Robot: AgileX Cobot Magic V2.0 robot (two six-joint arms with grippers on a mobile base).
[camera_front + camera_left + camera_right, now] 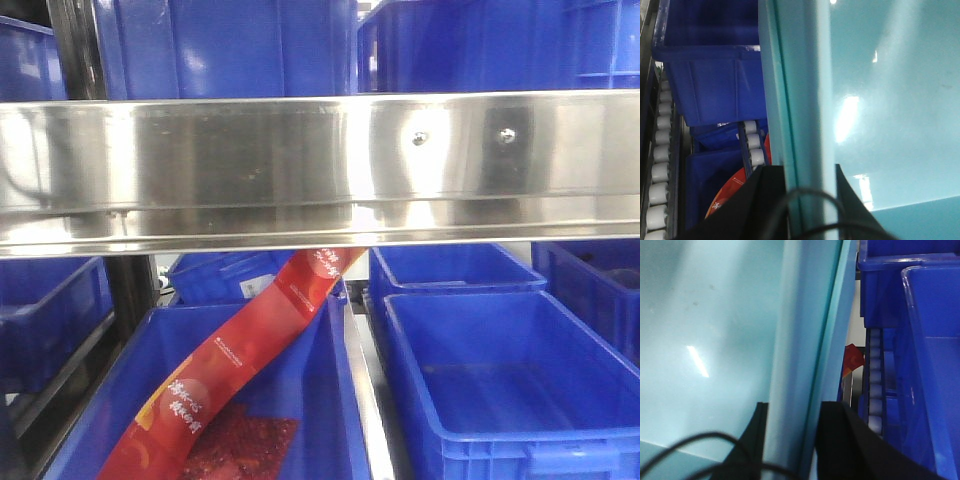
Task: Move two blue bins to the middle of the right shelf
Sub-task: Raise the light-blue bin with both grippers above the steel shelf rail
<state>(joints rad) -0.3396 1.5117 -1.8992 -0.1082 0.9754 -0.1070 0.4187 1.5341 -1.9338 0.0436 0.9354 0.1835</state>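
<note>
**Both tools clamped on a bin's rim, the shelf rail close in front**

The left tool (810, 187) straddles a pale, washed-out rim with a dark finger on each side, closed on it; the right tool (790, 432) grips a like rim in the same way. I judge this to be one carried bin (890, 100), looking teal up close.

Risks: uneven lift between the arms could twist the rim free, and the steel shelf rail (320, 170) sits close in front, so a high carry may strike it.

Below lie an empty blue bin (510, 380), a bin holding red packaging (250, 350), and roller tracks (660, 150). Room is tight.
</note>
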